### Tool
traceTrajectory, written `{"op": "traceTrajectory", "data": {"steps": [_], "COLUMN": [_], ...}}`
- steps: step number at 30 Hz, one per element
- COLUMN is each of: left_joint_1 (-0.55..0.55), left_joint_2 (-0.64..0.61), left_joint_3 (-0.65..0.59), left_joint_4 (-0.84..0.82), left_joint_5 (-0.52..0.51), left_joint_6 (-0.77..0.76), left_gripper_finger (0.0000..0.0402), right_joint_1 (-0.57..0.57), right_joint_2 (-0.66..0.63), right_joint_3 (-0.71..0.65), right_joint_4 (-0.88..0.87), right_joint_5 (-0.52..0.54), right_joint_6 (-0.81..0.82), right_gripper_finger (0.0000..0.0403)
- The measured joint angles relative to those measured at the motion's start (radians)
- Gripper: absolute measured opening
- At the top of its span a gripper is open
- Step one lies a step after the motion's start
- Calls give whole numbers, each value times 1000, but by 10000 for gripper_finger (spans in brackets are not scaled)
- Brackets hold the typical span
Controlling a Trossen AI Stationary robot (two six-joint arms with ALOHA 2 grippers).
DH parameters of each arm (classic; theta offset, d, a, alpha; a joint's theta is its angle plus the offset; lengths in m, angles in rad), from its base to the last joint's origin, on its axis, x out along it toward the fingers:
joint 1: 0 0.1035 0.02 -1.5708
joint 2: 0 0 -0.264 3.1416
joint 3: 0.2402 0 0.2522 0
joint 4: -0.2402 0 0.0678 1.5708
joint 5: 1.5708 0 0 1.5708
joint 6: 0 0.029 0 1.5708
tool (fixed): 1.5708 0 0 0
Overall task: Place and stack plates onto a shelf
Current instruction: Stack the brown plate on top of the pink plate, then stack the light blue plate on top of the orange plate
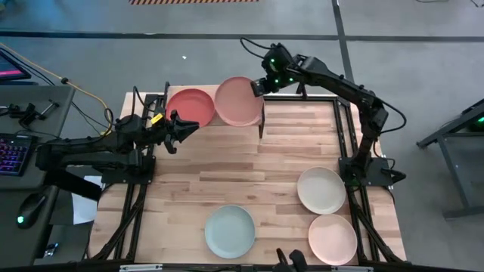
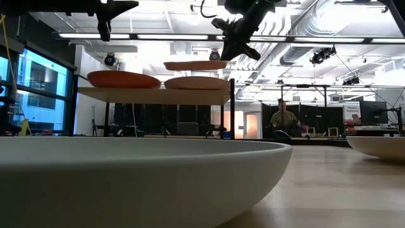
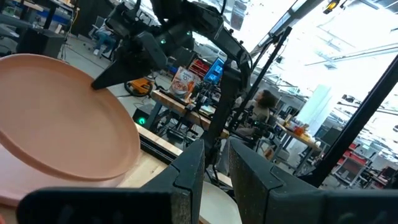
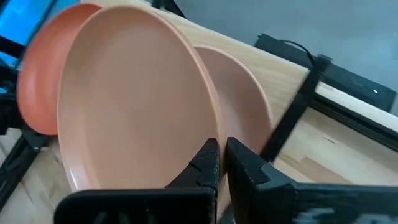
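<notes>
The shelf (image 2: 152, 95) stands at the table's far side. A red plate (image 1: 189, 107) rests on its left half and a pink plate (image 2: 196, 83) on its right half. My right gripper (image 1: 261, 85) is shut on a terracotta plate (image 1: 238, 100), which hovers just above the pink one. My left gripper (image 1: 184, 127) is open and holds nothing; it waits off the shelf's near left corner. Cream (image 1: 321, 189), peach (image 1: 332, 238) and pale blue (image 1: 230, 230) plates lie on the tabletop nearer the near edge. My right gripper pinches the terracotta plate's rim (image 4: 208, 134) on its far right side, one finger above it and one below. The fingers come slanting down from the table's far right. The plate is roughly level, lifted clear (image 2: 195, 65) of the pink plate beneath it.
The shelf's black leg (image 1: 262, 125) stands at its near right corner. Bare wood lies between the shelf and the three near plates. In the low view a plate (image 2: 126, 177) fills the foreground, and a person (image 2: 283, 120) sits far behind the table.
</notes>
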Motion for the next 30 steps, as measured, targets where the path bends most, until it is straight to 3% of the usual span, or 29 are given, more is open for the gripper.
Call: {"op": "traceTrajectory", "data": {"steps": [12, 22, 30], "left_joint_1": [0, 0, 0], "left_joint_2": [0, 0, 0], "left_joint_3": [0, 0, 0], "left_joint_4": [0, -1, 0], "left_joint_5": [0, 0, 0], "left_joint_6": [0, -1, 0], "left_gripper_finger": [62, 62, 62], "right_joint_1": [-14, -14, -22], "right_joint_2": [16, 44, 19], "right_joint_3": [0, -2, -2], "right_joint_4": [-32, 3, -57], "right_joint_5": [25, 42, 23], "right_joint_6": [4, 22, -113], "right_gripper_finger": [7, 88, 127]}}
